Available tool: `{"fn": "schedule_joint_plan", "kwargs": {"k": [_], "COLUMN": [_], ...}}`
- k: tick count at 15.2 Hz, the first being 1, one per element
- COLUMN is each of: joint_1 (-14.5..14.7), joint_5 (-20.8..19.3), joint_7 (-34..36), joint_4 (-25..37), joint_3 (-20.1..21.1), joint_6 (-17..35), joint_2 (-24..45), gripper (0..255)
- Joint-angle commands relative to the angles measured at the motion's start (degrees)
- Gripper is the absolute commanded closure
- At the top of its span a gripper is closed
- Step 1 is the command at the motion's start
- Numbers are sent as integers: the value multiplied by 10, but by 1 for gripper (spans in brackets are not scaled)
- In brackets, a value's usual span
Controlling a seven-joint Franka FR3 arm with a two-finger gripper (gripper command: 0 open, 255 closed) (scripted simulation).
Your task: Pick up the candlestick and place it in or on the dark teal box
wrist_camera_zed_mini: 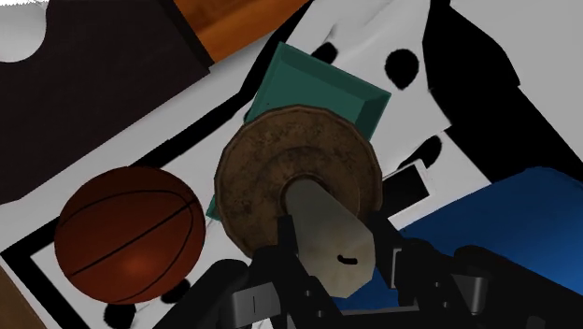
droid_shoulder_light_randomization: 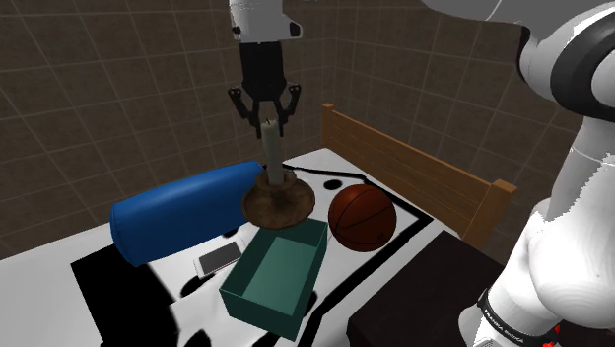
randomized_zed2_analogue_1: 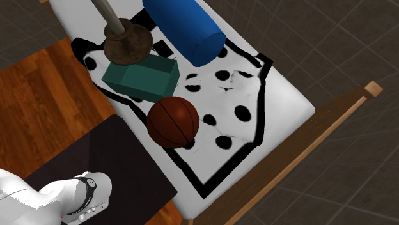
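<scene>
The arm (droid_shoulder_light_randomization: 577,187) rises from 4 o'clock in the shoulder view and passes beyond the top edge. The wrist (droid_shoulder_light_randomization: 258,20) comes down near 12 o'clock, and the gripper (droid_shoulder_light_randomization: 264,116) points toward 6 o'clock. The black fingers (wrist_camera_zed_mini: 288,254) clasp the top of the candlestick (droid_shoulder_light_randomization: 271,156) between them.

I count one candlestick (droid_shoulder_light_randomization: 273,182), one teal box (droid_shoulder_light_randomization: 258,308), one basketball (droid_shoulder_light_randomization: 362,219), one blue bolster (droid_shoulder_light_randomization: 182,212) and one phone (droid_shoulder_light_randomization: 218,259)

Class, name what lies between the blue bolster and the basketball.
In the shoulder view, the candlestick's round brown base lies between the blue bolster and the basketball; the wrist view agrees.
</scene>
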Motion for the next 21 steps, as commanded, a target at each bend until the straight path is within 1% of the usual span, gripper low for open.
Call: {"fn": "schedule_joint_plan", "kwargs": {"k": [1, 10, 21], "joint_1": [9, 6, 5], "joint_5": [0, 5, 7], "joint_7": [17, 7, -3], "joint_4": [2, -98, -194], "joint_3": [7, 5, 5], "joint_6": [0, 77, 164], "joint_2": [0, -23, -32], "gripper": [255, 255, 255]}}
